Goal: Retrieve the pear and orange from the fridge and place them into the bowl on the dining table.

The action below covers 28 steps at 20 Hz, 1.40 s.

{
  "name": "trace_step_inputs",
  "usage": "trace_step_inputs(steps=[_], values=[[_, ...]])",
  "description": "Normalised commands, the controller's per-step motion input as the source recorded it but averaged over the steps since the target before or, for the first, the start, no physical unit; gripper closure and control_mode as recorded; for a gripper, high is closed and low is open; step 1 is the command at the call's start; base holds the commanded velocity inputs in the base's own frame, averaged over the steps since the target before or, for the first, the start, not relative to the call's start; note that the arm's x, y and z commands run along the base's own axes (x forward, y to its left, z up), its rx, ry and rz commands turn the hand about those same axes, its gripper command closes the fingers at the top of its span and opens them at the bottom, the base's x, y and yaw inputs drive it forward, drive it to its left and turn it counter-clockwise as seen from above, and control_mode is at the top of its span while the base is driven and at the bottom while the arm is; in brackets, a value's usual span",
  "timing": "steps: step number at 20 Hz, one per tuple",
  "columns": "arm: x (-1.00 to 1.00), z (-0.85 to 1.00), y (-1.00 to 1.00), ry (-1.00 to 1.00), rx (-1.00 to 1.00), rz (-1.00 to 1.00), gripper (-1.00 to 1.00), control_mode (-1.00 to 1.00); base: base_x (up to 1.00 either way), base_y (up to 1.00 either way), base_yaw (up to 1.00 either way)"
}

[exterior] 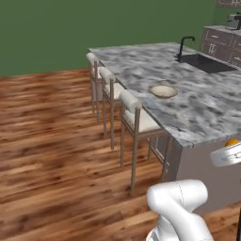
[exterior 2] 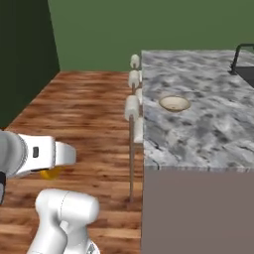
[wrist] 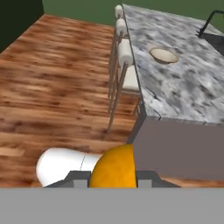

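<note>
My gripper (wrist: 113, 180) is shut on the orange (wrist: 113, 168), a round bright orange fruit held between the dark fingertips, low in front of the dining table's near end. A sliver of the orange (exterior: 232, 141) peeks above my white hand in the left base view, and the orange (exterior 2: 49, 172) shows under the hand in the right base view. The tan bowl (exterior: 163, 91) (exterior 2: 174, 103) (wrist: 163, 55) sits on the marbled dining table (exterior: 202, 113) (exterior 2: 198, 139) (wrist: 183, 92), well ahead of the gripper, with nothing seen in it. The pear and the fridge are out of view.
Stools with cream backs (exterior: 134, 110) (exterior 2: 132, 106) (wrist: 124, 54) line the table's left side. A dark sink (exterior: 207, 63) with a black faucet (exterior: 184, 44) lies beyond the bowl. Wooden floor (exterior: 52, 141) stretches to the left, up to a green wall (exterior: 70, 28).
</note>
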Motion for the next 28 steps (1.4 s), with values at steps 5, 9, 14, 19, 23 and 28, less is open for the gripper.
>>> trace_step_inputs(steps=[5,9,14,19,23,28], values=[[0.0,0.0,0.0,0.0,0.0,0.0,1.0,1.0,0.48,0.39,-0.56],[0.0,0.0,0.0,0.0,0.0,0.0,1.0,1.0,0.37,0.53,-0.55],[0.0,0.0,0.0,0.0,0.0,0.0,1.0,1.0,0.22,0.76,-0.52],[0.0,0.0,0.0,0.0,0.0,0.0,1.0,1.0,0.19,0.98,-0.49],[0.0,0.0,0.0,0.0,0.0,0.0,1.0,1.0,0.21,0.95,-0.48],[0.0,0.0,0.0,0.0,0.0,0.0,1.0,1.0,0.64,0.61,-0.44]])
